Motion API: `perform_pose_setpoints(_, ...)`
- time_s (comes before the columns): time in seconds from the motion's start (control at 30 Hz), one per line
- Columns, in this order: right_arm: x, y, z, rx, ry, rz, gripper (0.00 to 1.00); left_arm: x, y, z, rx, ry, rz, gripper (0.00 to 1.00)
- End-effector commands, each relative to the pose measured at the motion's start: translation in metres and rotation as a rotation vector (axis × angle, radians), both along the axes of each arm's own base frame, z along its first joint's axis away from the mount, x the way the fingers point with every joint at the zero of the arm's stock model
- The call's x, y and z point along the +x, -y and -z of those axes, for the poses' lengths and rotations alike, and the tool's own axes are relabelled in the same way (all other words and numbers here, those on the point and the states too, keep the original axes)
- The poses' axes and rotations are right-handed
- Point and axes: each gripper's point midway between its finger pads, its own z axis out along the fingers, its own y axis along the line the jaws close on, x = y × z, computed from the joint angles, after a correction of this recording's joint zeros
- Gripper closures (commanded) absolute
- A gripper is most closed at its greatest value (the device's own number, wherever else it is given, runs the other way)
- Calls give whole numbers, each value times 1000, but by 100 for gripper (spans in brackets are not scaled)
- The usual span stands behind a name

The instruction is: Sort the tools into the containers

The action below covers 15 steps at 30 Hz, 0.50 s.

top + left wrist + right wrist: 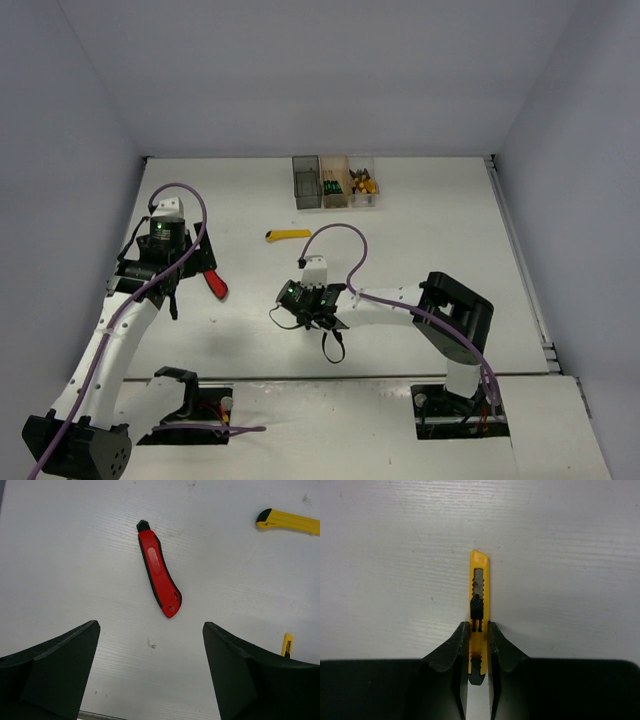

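Observation:
A red-handled cutter [159, 570] lies on the white table, ahead of my left gripper [150, 647], which is open and empty above the table. In the top view the cutter [213, 285] lies just right of the left gripper [168, 272]. My right gripper [479, 630] is shut on a small yellow utility knife [479, 595], low over the table near the middle [297, 303]. A second, larger yellow utility knife [288, 236] lies behind it and also shows in the left wrist view [290, 521]. Three containers stand in a row at the back: dark grey [306, 182], orange-tinted [334, 182], clear [364, 182].
The orange-tinted bin holds green-handled tools and the clear bin holds yellow-handled ones. The dark grey bin looks empty. Grey walls close in the table on the left, back and right. The arm bases [455, 400] stand at the near edge.

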Motion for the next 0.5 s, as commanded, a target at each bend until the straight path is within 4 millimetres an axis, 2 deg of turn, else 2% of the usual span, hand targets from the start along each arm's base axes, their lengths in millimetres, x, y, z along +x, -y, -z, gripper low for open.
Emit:
perform_pose_setpoints(0.0,19,7,6,-85,27,-2,98,8,0,-10,-1,41,4,19)
perform_pose_setpoints(0.07,36,0,-9,-84,65,-22,100,9,0,-9,-2,37,4,19)
perform_pose_setpoints(0.2,84,-14,-55,-72,165,-71,100,9,1,-8,-1,32,6,19)
perform_pose_setpoints(0.23,98,-11,-63,-71,182,-58,100,9,0,-7,0,29,4,19)
perform_pose_setpoints(0.33,149,-19,-120,-61,303,-89,100,10,1,-4,0,19,5,19)
perform_pose_setpoints(0.4,185,-14,-140,-70,349,-82,100,11,2,-3,-3,14,9,19)
perform_pose_setpoints(0.43,191,-13,-142,-73,355,-80,100,11,2,-3,-3,12,11,19)
perform_pose_setpoints(0.47,206,-16,-154,-53,375,-82,100,11,2,-2,-1,8,14,19)
